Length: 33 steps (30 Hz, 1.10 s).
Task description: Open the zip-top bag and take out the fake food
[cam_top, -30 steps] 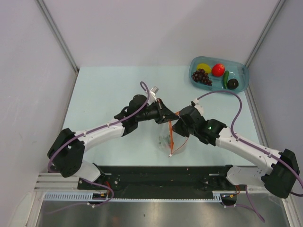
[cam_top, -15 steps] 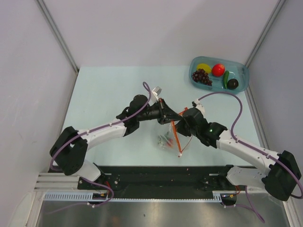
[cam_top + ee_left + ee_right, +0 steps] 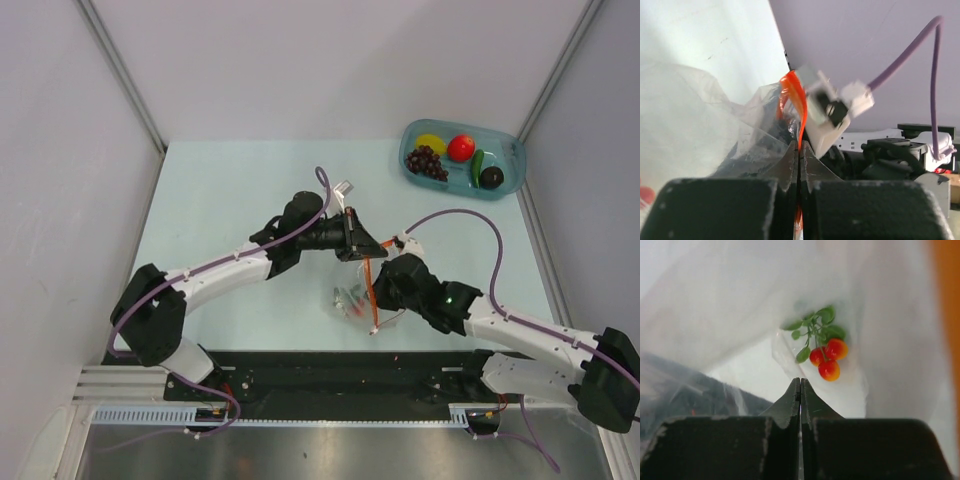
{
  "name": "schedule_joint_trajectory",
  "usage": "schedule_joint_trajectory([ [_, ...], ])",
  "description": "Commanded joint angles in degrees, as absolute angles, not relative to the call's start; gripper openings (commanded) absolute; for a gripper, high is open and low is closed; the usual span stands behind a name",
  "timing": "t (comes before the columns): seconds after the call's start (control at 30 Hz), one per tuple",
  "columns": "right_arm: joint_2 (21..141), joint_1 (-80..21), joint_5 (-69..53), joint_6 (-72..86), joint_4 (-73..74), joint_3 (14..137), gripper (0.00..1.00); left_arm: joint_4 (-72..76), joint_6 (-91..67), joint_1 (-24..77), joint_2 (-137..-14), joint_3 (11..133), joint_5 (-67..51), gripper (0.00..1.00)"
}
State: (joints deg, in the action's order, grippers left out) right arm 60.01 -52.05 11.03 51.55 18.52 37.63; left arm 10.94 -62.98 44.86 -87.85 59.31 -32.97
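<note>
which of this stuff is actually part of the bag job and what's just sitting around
Part of the job: zip-top bag, pinched by left gripper; berry sprig inside it.
Just sitting there: the teal tray and the fake food in it.

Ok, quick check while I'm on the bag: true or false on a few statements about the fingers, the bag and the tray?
1. The left fingers are shut on the orange zipper strip. True.
2. The teal tray is empty. False: the teal tray holds a grape bunch, a yellow lemon and other pieces.
3. A red-orange fruit sprig with green leaves sits inside the zip-top bag. True.
4. The right fingers are open, clear of the bag. False: they are shut, with nothing between them, at the bag's mouth.
</note>
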Motion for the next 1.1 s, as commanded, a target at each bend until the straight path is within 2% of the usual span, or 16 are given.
schedule_joint_trajectory([
  [0.0, 55.5, -53.4, 11.2, 50.2, 15.6, 34.7, 0.00, 9.5, -57.8, 44.7, -88.2, 61.6, -31.6, 0.00],
  [0.13, 55.3, -53.2, 10.0, 50.5, 13.4, 32.8, 0.00, 10.0, -58.4, 44.5, -88.7, 62.2, -31.6, 0.00],
  [0.3, 61.2, -51.2, 4.8, 48.3, 7.6, 32.8, 0.07, 13.3, -62.5, 44.6, -89.0, 63.0, -32.6, 0.00],
  [0.47, 67.0, -49.5, 1.6, 46.1, 3.7, 32.8, 0.10, 13.5, -63.3, 44.6, -89.0, 62.5, -32.0, 0.00],
  [0.6, 70.0, -46.6, 0.6, 44.9, 0.9, 32.8, 0.26, 14.4, -63.5, 44.5, -89.9, 61.6, -32.0, 0.00],
  [0.77, 73.1, -46.1, -2.5, 43.2, 0.4, 32.8, 0.36, 15.2, -64.1, 44.4, -90.5, 60.3, -31.9, 0.00],
  [0.9, 75.3, -45.9, -3.6, 43.0, -1.6, 32.8, 0.51, 15.2, -63.8, 44.4, -90.9, 59.9, -31.8, 0.00],
  [1.07, 80.9, -46.3, -4.8, 41.6, -2.7, 32.7, 0.55, 14.9, -62.9, 44.4, -91.0, 58.3, -31.3, 0.00],
])
